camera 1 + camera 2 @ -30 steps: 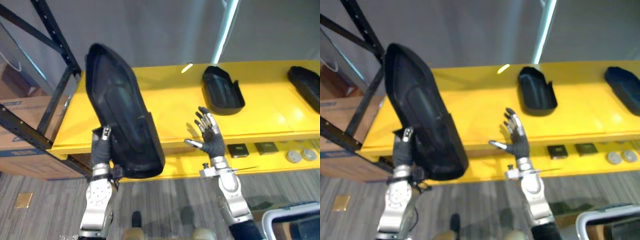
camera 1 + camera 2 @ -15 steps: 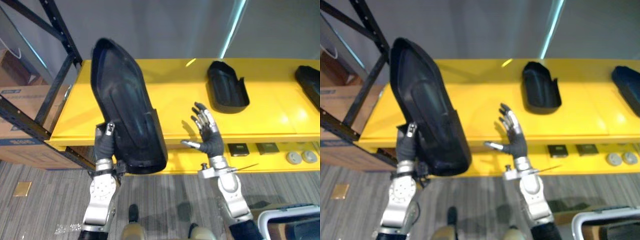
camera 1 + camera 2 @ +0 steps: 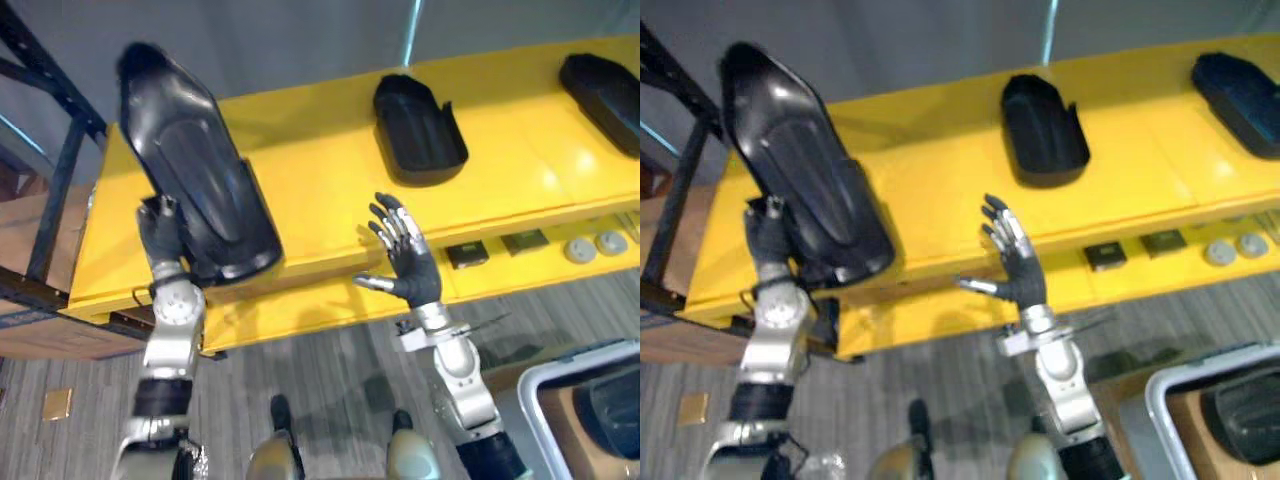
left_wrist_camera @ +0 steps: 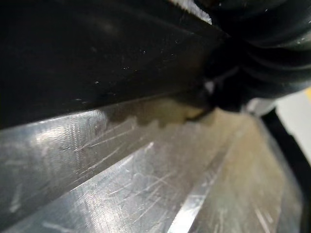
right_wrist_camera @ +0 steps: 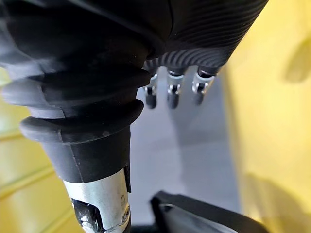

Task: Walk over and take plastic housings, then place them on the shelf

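A long black plastic housing (image 3: 190, 180) stands tilted over the left end of the yellow shelf (image 3: 320, 170). My left hand (image 3: 160, 235) is shut on its lower edge from behind, and its dark surface (image 4: 97, 48) shows very close in the left wrist view. My right hand (image 3: 405, 265) is open with fingers spread in front of the shelf's front edge, holding nothing; its fingers (image 5: 170, 92) hang straight in the right wrist view. A second, shorter black housing (image 3: 418, 130) lies on the shelf at the middle back. A third housing (image 3: 605, 85) lies at the far right.
A black rack upright (image 3: 55, 195) stands at the shelf's left end, with a cardboard box (image 3: 20, 235) behind it. On the lower level lie small dark squares (image 3: 466, 254) and grey discs (image 3: 580, 248). A white-rimmed bin (image 3: 590, 390) sits at the lower right.
The camera has shifted and tilted. The held housing now leans lower over the shelf's left end. My right hand stays open at about the same place.
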Controlling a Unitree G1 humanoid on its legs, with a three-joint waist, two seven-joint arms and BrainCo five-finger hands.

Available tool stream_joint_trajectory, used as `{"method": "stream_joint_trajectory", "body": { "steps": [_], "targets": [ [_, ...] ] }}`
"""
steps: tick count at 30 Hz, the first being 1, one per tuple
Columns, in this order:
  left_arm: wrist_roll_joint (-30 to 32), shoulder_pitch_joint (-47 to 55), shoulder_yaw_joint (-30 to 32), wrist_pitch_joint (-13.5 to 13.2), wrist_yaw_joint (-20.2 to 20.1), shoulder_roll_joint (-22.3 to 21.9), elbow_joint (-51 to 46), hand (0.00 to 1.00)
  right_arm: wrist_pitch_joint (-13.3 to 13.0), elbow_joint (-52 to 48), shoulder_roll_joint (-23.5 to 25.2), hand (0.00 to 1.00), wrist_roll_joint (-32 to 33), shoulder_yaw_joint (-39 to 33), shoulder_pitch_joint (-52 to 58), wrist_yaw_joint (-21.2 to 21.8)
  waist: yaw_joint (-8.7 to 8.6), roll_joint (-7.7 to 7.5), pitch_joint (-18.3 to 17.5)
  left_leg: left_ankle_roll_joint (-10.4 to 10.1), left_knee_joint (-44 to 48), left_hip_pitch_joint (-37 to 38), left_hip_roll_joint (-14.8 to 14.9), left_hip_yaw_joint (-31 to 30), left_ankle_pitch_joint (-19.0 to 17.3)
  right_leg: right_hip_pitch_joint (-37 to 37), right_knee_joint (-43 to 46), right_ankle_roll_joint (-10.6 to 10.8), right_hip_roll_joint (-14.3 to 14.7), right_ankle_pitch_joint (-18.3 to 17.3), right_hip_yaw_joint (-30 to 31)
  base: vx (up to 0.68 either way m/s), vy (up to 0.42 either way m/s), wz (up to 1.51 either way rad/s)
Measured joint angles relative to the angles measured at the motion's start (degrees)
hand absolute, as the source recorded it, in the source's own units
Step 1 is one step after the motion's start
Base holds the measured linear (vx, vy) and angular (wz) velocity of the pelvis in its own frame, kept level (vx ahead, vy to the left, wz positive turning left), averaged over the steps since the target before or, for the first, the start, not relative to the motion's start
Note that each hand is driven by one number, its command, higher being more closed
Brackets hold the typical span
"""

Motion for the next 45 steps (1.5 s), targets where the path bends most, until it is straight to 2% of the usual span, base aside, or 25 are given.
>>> {"method": "stream_joint_trajectory", "body": {
  "steps": [3, 5, 8, 10, 11, 13, 15, 21, 26, 34, 42, 43, 45],
  "targets": [
    [-2.0, -0.9, 0.1, 0.1, 0.3, 2.6, 0.4, 1.0, 0.0, 0.6, -1.8, 0.0, -5.5, -1.3, 7.3, -1.2, -1.59, 0.35, 1.5, 0.0, 0.0, 0.0, 0.0, 1.0, 0.0, -0.8, 0.8, -0.2, 0.0, -0.4, 0.8, 0.01, -0.011, -0.15],
    [-3.5, -2.8, 0.1, 0.5, 0.2, 4.7, 2.7, 1.0, -0.3, 1.0, -3.3, 0.0, -8.0, -2.7, 11.3, -1.0, -2.06, 0.34, 2.3, 0.1, 0.0, 0.0, 0.0, 1.4, 0.0, -1.6, 1.7, -0.2, 0.0, -0.7, 1.3, 0.0, -0.017, -0.12],
    [-6.4, -6.5, 0.1, 1.7, -0.8, 7.6, 6.9, 1.0, -3.2, 2.4, -5.6, 0.0, -9.4, -3.9, 13.8, -0.5, -3.4, -0.07, 3.2, 0.3, 0.0, 0.0, 0.0, 1.7, 0.2, -2.1, 2.6, -0.4, 0.0, -1.1, 1.4, -0.01, -0.007, -0.01],
    [-7.4, -8.4, -0.1, 2.7, -1.9, 8.3, 9.2, 1.0, -5.3, 2.3, -5.4, 0.0, -9.3, -3.4, 14.4, 0.5, -3.48, -0.22, 3.2, 0.3, 0.0, 0.0, 0.0, 2.0, 0.2, -2.5, 3.2, -0.6, 0.0, -1.5, 1.6, -0.04, -0.01, -0.06],
    [-8.5, -9.4, -0.1, 3.5, -2.4, 9.3, 10.1, 1.0, -5.8, 2.2, -5.4, 0.0, -8.8, -2.1, 14.1, 0.8, -3.43, -0.7, 3.6, 0.4, 0.0, 0.1, 0.0, 2.8, 0.2, -3.3, 3.8, -0.6, -0.1, -2.2, 2.3, -0.05, -0.01, -0.15],
    [-8.9, -11.4, -0.3, 4.7, -2.6, 10.0, 12.0, 1.0, -6.7, 1.3, -4.9, 0.0, -8.0, -0.6, 13.6, 1.2, -3.29, -0.7, 4.8, 0.9, 0.0, 0.0, -0.1, 3.3, -0.2, -3.9, 4.3, -0.6, -0.1, -2.2, 2.7, -0.06, -0.012, -0.11],
    [-8.8, -13.0, -0.7, 5.8, -2.6, 10.7, 13.7, 1.0, -6.8, -0.3, -5.0, 0.0, -7.0, 1.0, 13.7, 1.4, -3.5, -0.78, 6.0, 1.2, 0.0, -0.2, -0.1, 4.0, -0.3, -4.3, 4.5, -0.5, -0.3, -2.2, 2.7, -0.02, -0.002, -0.01],
    [-12.8, -19.9, -1.3, 7.3, -2.2, 13.3, 20.0, 1.0, -6.8, -2.1, -4.9, 0.0, -4.8, 4.4, 13.3, 1.4, -4.01, -0.99, 6.5, 1.2, 0.0, -2.2, -0.7, 5.4, 0.5, -6.7, 5.9, 0.1, -0.8, -1.7, 3.3, 0.05, -0.003, 0.03],
    [-15.6, -22.1, -3.5, 8.6, -2.6, 13.2, 21.9, 1.0, -6.6, -3.2, -5.3, 0.0, -4.3, 5.4, 13.0, 1.2, -3.8, -1.03, 6.5, 1.2, 0.0, -2.2, -0.6, 6.9, 0.5, -8.0, 8.1, -0.3, -0.9, -3.4, 3.8, 0.04, -0.031, -0.02],
    [-17.7, -24.8, -5.7, 9.0, -4.1, 13.0, 23.3, 1.0, -6.5, -4.8, -6.1, 0.0, -3.8, 5.4, 12.9, 0.0, -3.7, -1.13, 6.6, 1.2, 0.0, -2.9, -0.7, 7.8, 0.5, -9.7, 10.0, -0.4, -1.0, -4.1, 4.3, 0.0, -0.024, -0.01],
    [-17.6, -26.8, -7.5, 11.8, -5.1, 13.0, 23.7, 1.0, -6.5, -4.9, -6.3, 0.0, -3.8, 5.5, 13.0, -1.0, -3.21, -1.46, 6.8, 1.1, 0.0, -2.8, -0.8, 8.0, 0.5, -10.0, 10.6, -0.4, -1.2, -4.1, 4.4, 0.0, 0.0, 0.0],
    [-17.5, -27.0, -7.5, 12.6, -5.1, 13.0, 23.7, 0.0, -6.5, -4.9, -6.4, 0.0, -3.8, 5.5, 13.0, -1.0, -3.2, -1.45, 6.8, 1.0, 0.0, -2.8, -0.8, 8.2, 0.4, -10.0, 10.6, -0.4, -1.2, -4.1, 4.5, 0.0, -0.019, -0.05],
    [-17.5, -27.2, -7.5, 12.9, -5.5, 13.0, 24.1, 0.0, -6.5, -4.9, -6.6, 0.0, -3.7, 5.5, 13.0, -1.1, -3.05, -1.46, 6.8, 0.9, 0.0, -2.5, -0.7, 9.1, 0.3, -10.0, 10.6, -0.3, -1.2, -4.1, 4.9, 0.01, -0.017, -0.09]
  ]
}}
